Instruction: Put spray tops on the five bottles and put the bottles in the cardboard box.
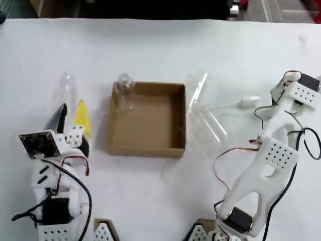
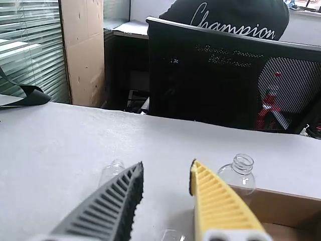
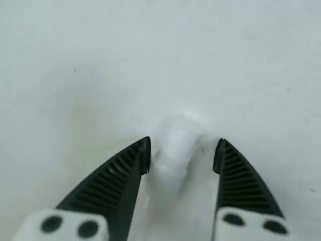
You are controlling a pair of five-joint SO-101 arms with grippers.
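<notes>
One spray top (image 3: 175,150) (on the desk (image 3: 75,50)) is straddled by the wide-spread right fingers (image 3: 118,181); the left fingers (image 2: 215,206) are held open, left of the cardboard box (image 1: 145,150).

Overhead light, bright and even. Table (image 1: 160,45) blows out near-white in the high view. Clear bottles (image 1: 213,123) barely read against it, just faint highlights. Soft, weak shadows under my arms and along the cardboard box (image 1: 145,150) near wall. Right wrist view: white spray top (image 3: 175,145) washes into the table between my right gripper (image 3: 181,150) fingers. Left wrist view: room behind is dimmer, with bright stripes on the blinds (image 2: 25,45).
</notes>
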